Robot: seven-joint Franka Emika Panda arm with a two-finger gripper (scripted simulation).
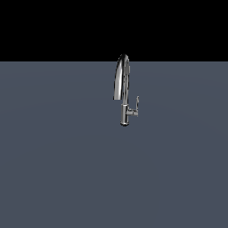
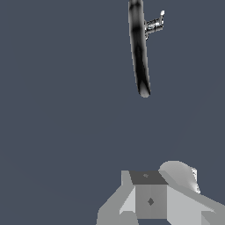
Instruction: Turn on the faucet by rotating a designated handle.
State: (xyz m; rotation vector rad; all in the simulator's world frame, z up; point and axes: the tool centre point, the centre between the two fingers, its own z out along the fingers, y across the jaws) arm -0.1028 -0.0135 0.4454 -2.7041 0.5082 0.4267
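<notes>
The chrome faucet (image 1: 124,113) stands alone on the flat grey surface (image 1: 53,169), its arched spout (image 1: 121,75) rising above the stem. The handle (image 1: 135,107) is a short lever on a stub on the exterior view's right of the stem, tip bent upward. No arm or gripper shows in the exterior view. The wrist view looks down on the spout (image 2: 139,48) and the handle (image 2: 154,24). Grey blocks of my gripper (image 2: 151,200) show at that picture's edge, well apart from the faucet. Its fingers are not clearly seen, and nothing shows in them.
Plain grey surface (image 2: 52,110) surrounds the faucet on all sides. A black background lies behind it in the exterior view. No other objects show.
</notes>
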